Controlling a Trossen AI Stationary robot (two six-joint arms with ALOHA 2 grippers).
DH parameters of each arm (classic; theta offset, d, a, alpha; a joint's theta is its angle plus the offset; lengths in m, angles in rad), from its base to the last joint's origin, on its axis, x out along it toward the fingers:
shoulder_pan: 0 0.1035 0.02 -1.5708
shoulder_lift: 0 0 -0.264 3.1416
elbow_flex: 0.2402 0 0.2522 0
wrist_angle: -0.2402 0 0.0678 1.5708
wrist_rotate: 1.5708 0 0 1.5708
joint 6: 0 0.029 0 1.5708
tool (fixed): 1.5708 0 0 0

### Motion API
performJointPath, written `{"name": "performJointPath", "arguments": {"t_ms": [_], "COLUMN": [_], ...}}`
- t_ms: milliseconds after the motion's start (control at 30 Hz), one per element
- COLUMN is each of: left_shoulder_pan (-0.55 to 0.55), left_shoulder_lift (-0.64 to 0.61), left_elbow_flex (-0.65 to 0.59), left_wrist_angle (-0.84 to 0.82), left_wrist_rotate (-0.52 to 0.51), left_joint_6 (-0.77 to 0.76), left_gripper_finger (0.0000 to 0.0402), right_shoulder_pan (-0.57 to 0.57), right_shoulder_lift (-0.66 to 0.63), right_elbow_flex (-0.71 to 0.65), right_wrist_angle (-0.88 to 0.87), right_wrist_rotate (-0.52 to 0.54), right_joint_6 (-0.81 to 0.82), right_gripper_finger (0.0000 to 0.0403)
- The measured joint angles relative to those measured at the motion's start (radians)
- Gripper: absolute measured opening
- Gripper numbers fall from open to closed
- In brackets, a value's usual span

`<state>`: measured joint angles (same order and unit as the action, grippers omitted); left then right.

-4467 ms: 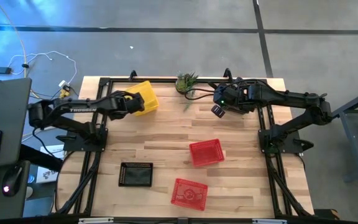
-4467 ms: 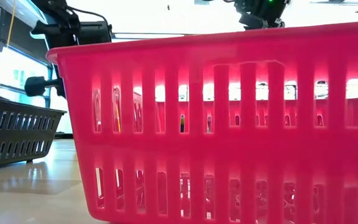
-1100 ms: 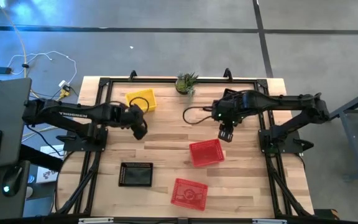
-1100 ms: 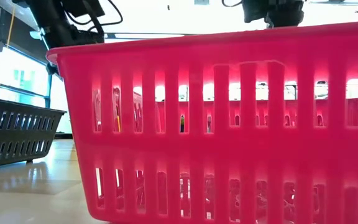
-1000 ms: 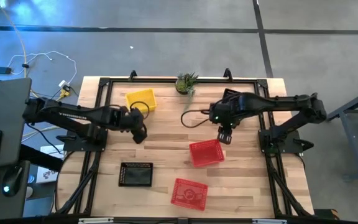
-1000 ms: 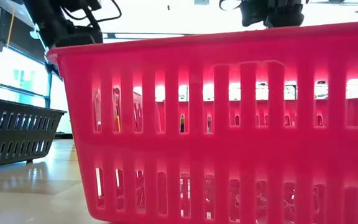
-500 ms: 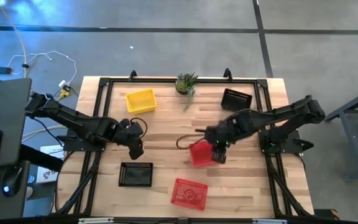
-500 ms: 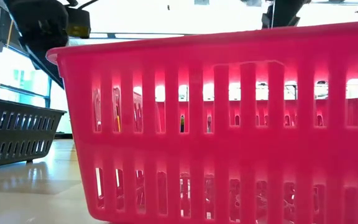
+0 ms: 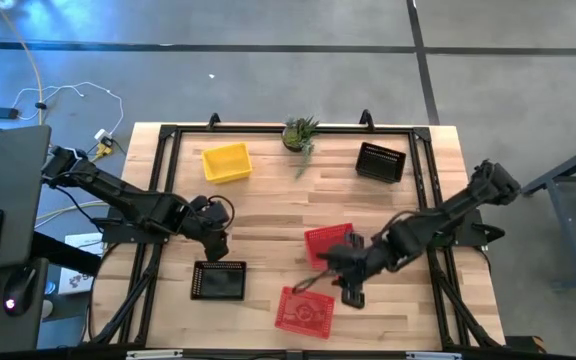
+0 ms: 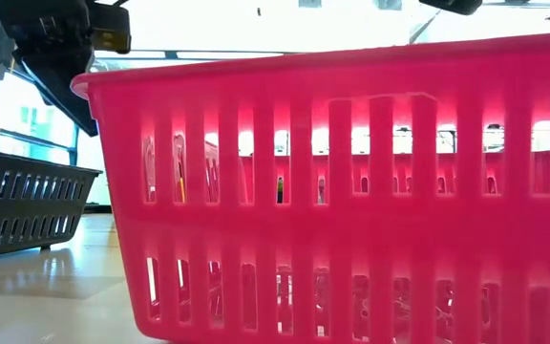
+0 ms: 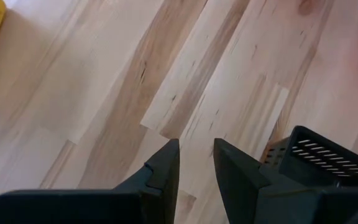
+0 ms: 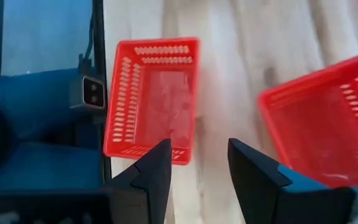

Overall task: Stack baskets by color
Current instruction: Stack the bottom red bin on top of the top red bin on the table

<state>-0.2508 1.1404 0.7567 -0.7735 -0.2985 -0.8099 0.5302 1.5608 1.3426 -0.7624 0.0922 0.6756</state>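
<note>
Right now the right end effector (image 9: 353, 288) hangs spread and empty between the two red baskets, the near one (image 9: 303, 309) by the surface's front edge and the other (image 9: 330, 243) just behind, likely choosing one to stack. Its arm stretches low and far inward. The left end effector (image 9: 215, 243), parted with nothing held, tilts down just beyond the near black basket (image 9: 219, 281). A yellow basket (image 9: 226, 162) and another black basket (image 9: 380, 161) sit far back.
</note>
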Motion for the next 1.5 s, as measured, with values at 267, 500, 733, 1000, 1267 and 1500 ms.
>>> {"name": "performJointPath", "arguments": {"t_ms": [267, 500, 733, 1000, 1267, 1500], "left_shoulder_pan": [0.000, 0.000, 0.001, 0.001, 0.000, 0.001], "left_shoulder_lift": [0.000, 0.000, 0.000, 0.000, 0.000, 0.000], "left_elbow_flex": [0.000, 0.000, 0.000, 0.000, 0.000, 0.000], "left_wrist_angle": [0.015, 0.016, 0.017, 0.017, 0.016, 0.016], "left_wrist_rotate": [0.000, 0.001, 0.002, 0.007, 0.008, 0.008], "left_joint_6": [-0.003, -0.003, -0.028, -0.028, -0.026, -0.025], "left_gripper_finger": [0.0085, 0.0085, 0.0085, 0.0085, 0.0085, 0.0085], "right_shoulder_pan": [0.068, 0.076, 0.072, 0.057, 0.045, 0.046], "right_shoulder_lift": [0.101, 0.192, 0.262, 0.302, 0.334, 0.369], "right_elbow_flex": [0.000, 0.000, 0.000, 0.000, 0.000, 0.000], "right_wrist_angle": [0.029, 0.036, 0.050, 0.143, 0.141, 0.143], "right_wrist_rotate": [0.003, 0.005, 0.010, 0.010, 0.037, 0.004], "right_joint_6": [-0.026, -0.029, -0.031, -0.055, -0.069, -0.074], "right_gripper_finger": [0.0144, 0.0144, 0.0144, 0.0144, 0.0144, 0.0124]}}
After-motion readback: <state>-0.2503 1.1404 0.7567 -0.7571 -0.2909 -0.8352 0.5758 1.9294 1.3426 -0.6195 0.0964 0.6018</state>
